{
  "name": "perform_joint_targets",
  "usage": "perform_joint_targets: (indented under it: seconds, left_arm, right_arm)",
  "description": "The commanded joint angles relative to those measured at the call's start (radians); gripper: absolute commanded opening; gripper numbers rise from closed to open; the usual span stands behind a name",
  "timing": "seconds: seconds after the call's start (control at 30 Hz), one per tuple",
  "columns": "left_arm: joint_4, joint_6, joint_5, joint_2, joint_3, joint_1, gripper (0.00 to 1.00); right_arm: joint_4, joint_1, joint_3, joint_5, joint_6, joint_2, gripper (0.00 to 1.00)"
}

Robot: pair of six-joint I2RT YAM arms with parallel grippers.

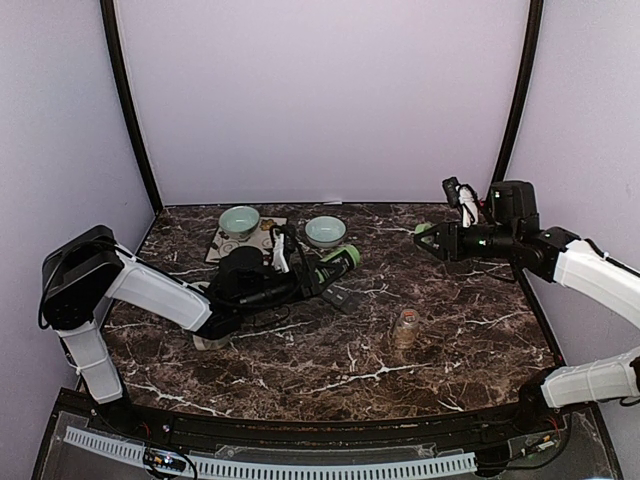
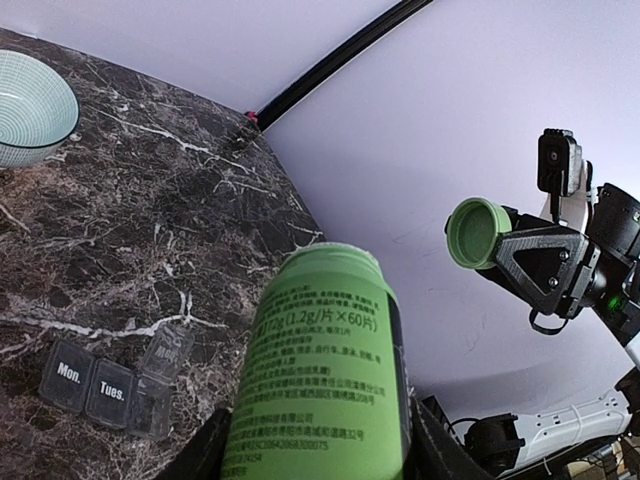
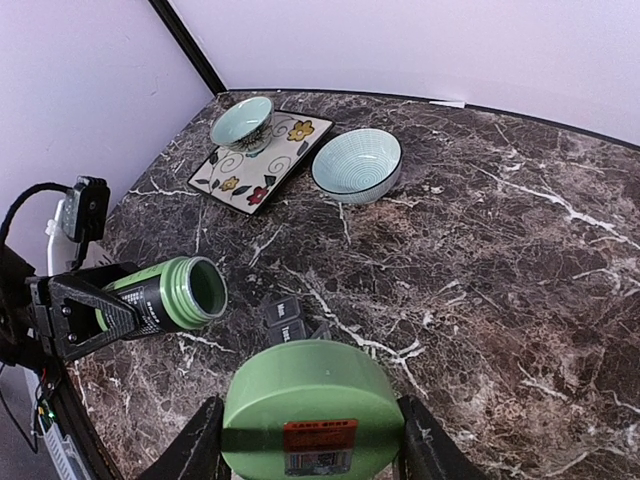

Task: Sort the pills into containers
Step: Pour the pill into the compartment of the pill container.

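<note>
My left gripper (image 1: 318,272) is shut on an uncapped green bottle (image 2: 320,370) and holds it tipped on its side, low over the table, its mouth (image 3: 205,288) pointing right. Just below the mouth lies a clear pill organizer (image 2: 105,388) marked Mon. and Tues., with one lid flipped up. At the right, raised above the table, my right gripper (image 1: 432,240) is shut on the bottle's green cap (image 3: 310,410). The pills are hidden from every view.
Two pale ribbed bowls stand at the back: one (image 1: 239,220) on a floral tray (image 1: 222,247), the other (image 1: 325,231) on the marble beside it. A small amber bottle (image 1: 406,327) stands upright right of centre, toward the front.
</note>
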Motion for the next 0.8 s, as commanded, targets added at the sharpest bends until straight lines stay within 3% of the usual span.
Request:
perform_joint_targets:
  seconds: [0.0,0.77]
  left_arm:
    - [-0.011,0.017,-0.021,0.000,0.010,-0.010,0.00]
    - [-0.100,0.005,-0.054,0.037,0.026,-0.030,0.00]
  right_arm:
    - [0.045,-0.010,-0.017,-0.011,0.012,0.003,0.22]
    - [0.058,-0.021,-0.043,-0.025,0.020,-0.001,0.21]
